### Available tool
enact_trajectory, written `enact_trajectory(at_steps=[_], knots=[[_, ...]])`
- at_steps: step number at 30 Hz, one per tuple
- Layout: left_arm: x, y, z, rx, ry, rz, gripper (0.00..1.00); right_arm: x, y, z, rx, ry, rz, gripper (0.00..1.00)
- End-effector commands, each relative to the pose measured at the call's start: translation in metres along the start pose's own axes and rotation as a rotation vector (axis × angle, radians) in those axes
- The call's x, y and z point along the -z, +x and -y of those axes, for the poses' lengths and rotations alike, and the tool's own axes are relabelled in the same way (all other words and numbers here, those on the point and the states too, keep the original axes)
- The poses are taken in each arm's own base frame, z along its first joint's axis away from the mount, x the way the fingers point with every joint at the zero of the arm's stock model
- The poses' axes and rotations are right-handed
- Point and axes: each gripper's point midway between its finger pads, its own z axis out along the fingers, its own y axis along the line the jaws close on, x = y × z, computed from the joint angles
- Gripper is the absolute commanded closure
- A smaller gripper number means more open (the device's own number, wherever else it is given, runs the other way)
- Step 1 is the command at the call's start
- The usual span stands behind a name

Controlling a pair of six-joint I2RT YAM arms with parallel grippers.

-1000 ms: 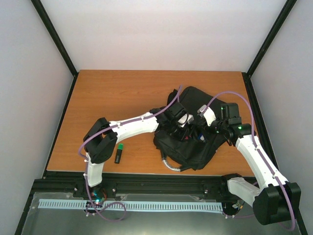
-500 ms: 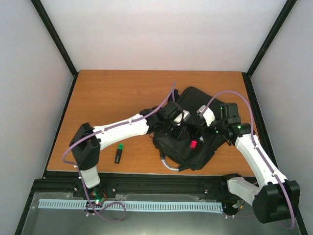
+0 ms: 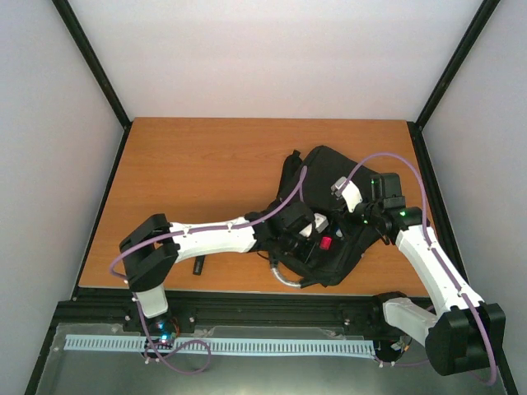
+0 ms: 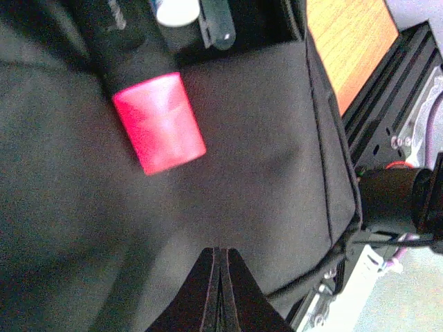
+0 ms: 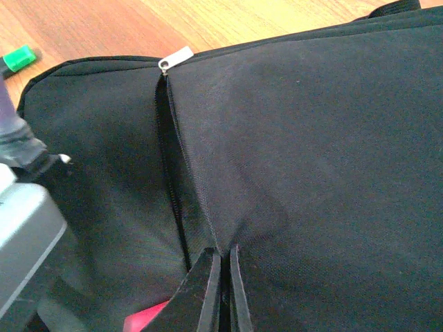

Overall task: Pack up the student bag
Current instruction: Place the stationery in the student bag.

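Student bag point(image 3: 325, 164): lies flat on the bench point(image 3: 189, 164), on its right half and reaching its near edge.
Bag opening: a zip slit runs down the bag's panel from the metal zip pull point(image 5: 174, 59) toward the right claw.
Red-capped marker point(image 4: 158, 123): rests on the bag's fabric, with its black body entering the dark opening and its red cap exposed.
Marker long axis: diagonal in the left wrist view, with the cap end nearest the left claw.
Left claw point(image 4: 218, 259): over the bag's near half, fingers pressed together, holding nothing.
Key relation: the marker lies ahead of the left claw's tips and offset to one side, near but apart. The left arm is the nearer one.
Right claw point(image 5: 220, 266): on the bag's right part, closed. Fabric creases converge at its tips, so it appears to pinch the bag's panel beside the slit.
Green-capped marker point(image 5: 19, 57): on the bench, left of the bag and well apart from it.
Judged next move: open the left claw, align it across the marker's axis, and push the marker in.
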Motion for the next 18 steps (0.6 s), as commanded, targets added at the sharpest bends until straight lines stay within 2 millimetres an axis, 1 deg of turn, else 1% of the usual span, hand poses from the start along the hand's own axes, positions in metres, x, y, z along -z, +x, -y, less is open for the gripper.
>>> enact_trajectory(at_steps=[1, 2, 3, 5, 9, 12, 14, 18], knots=[[-0.014, -0.023, 0.01, 0.024, 0.038, 0.093, 0.99, 0.005, -0.018, -0.006, 0.045, -0.033, 0.071, 0.96], [-0.017, -0.026, 0.0, 0.042, -0.017, 0.108, 0.99, 0.005, -0.018, -0.007, 0.045, -0.033, 0.072, 0.96], [-0.019, -0.029, -0.006, 0.049, -0.05, 0.124, 0.99, 0.005, -0.018, -0.007, 0.045, -0.033, 0.071, 0.96], [-0.025, -0.03, -0.015, 0.05, -0.081, 0.137, 0.99, 0.005, -0.019, -0.007, 0.046, -0.033, 0.074, 0.96], [-0.037, -0.038, -0.019, 0.047, -0.095, 0.164, 0.99, 0.005, -0.018, -0.008, 0.044, -0.041, 0.073, 0.96], [-0.043, -0.047, -0.019, 0.043, -0.096, 0.199, 0.99, 0.004, -0.018, -0.008, 0.042, -0.045, 0.072, 0.95], [-0.043, -0.056, -0.018, 0.04, -0.1, 0.231, 0.99, 0.004, -0.018, -0.008, 0.044, -0.043, 0.072, 0.96], [-0.041, -0.074, -0.025, 0.057, -0.154, 0.301, 0.99, 0.004, -0.018, -0.008, 0.045, -0.041, 0.071, 0.96]])
